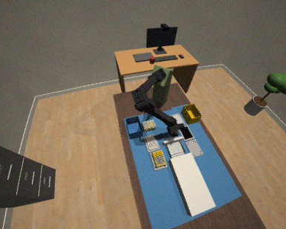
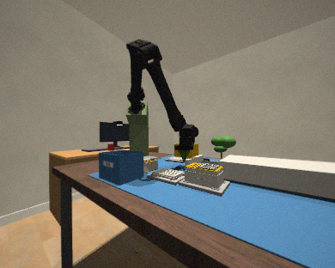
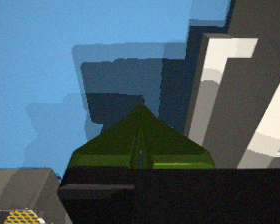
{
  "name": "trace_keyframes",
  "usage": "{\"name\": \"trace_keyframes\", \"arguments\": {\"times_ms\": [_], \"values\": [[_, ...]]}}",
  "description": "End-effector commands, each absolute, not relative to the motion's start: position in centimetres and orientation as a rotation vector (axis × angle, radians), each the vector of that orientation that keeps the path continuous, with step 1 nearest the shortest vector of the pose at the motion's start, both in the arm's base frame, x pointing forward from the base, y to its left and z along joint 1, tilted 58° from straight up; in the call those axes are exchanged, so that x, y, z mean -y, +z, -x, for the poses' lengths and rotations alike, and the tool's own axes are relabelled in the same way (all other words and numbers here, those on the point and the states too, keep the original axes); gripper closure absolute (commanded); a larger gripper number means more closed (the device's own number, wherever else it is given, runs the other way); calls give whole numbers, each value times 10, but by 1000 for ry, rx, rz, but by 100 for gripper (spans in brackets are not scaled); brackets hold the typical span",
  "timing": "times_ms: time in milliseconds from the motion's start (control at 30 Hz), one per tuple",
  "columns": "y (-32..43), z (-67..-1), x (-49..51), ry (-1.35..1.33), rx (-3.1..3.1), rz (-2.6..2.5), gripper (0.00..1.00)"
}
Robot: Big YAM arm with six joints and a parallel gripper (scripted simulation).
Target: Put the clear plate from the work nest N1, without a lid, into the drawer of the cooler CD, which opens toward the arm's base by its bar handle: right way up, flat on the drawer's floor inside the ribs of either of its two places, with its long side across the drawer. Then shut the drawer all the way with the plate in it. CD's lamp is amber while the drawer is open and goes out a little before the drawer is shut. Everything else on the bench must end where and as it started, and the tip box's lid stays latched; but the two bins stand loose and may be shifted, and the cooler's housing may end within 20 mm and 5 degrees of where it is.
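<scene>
My gripper point(image 1: 173, 134) is shut and empty. Its green fingers point(image 3: 141, 112) point down close over the blue mat, and it also shows in the exterior view point(image 2: 184, 160). Just right of the fingertips in the wrist view is a pale bar point(image 3: 211, 95), which looks like the handle point(image 1: 170, 140) of the cooler's drawer. The cooler CD point(image 1: 192, 183) is a long white box. A pale tray point(image 1: 174, 148), seemingly its drawer, stands out from the end nearest the arm. The clear plate point(image 1: 152, 143) lies flat in the cooler's open drawer.
A yellow-topped tip box point(image 1: 159, 159) stands left of the cooler. A blue bin point(image 1: 133, 125) and a small rack point(image 1: 149, 125) are at the mat's far left, a yellow bin point(image 1: 191, 114) far right. A black plate point(image 1: 186, 133) and a grey one point(image 1: 193, 147) lie right of the gripper.
</scene>
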State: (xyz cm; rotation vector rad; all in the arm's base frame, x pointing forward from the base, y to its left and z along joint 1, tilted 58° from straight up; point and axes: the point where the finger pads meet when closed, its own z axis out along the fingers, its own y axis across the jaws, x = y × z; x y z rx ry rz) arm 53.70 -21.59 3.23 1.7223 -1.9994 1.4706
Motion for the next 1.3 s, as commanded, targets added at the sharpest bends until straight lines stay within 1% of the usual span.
{"name": "trace_keyframes", "arguments": {"times_ms": [0,933,1267], "values": [[22,-531,223,1441,1996,-1722,100],[22,-531,223,1441,1996,-1722,100],[30,-546,213,1446,2003,-1730,100]]}}
